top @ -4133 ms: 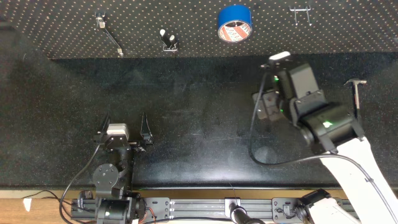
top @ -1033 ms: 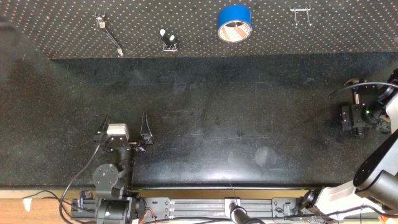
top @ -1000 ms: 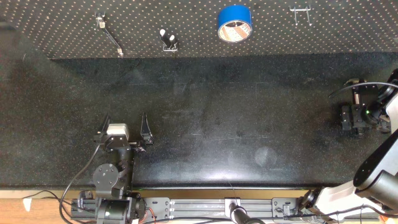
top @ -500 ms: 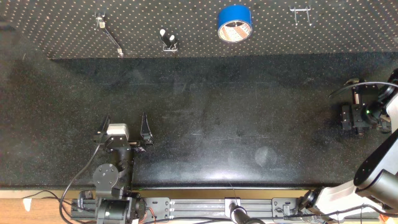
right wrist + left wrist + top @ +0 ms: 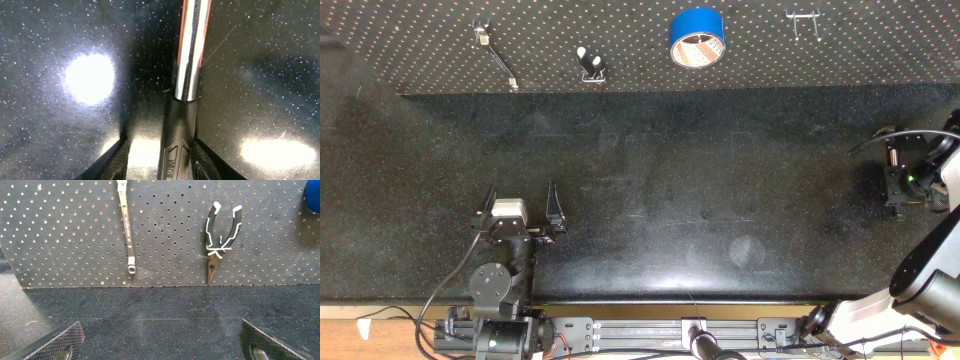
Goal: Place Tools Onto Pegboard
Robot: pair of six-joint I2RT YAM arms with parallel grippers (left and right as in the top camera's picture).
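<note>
Right gripper is down at the far right edge of the black mat, fingers parted either side of the hammer handle and seemingly not clamped yet. Left gripper sits near its base, fingers wide apart. On the pegboard hang a wrench, pliers, blue tape and a metal hook.

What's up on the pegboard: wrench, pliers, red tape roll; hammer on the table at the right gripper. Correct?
One slip: the tape roll is blue, not red; the top view shows it. Otherwise yes: wrench and pliers hang on the pegboard, and the hammer lies on the table at the right gripper.
</note>
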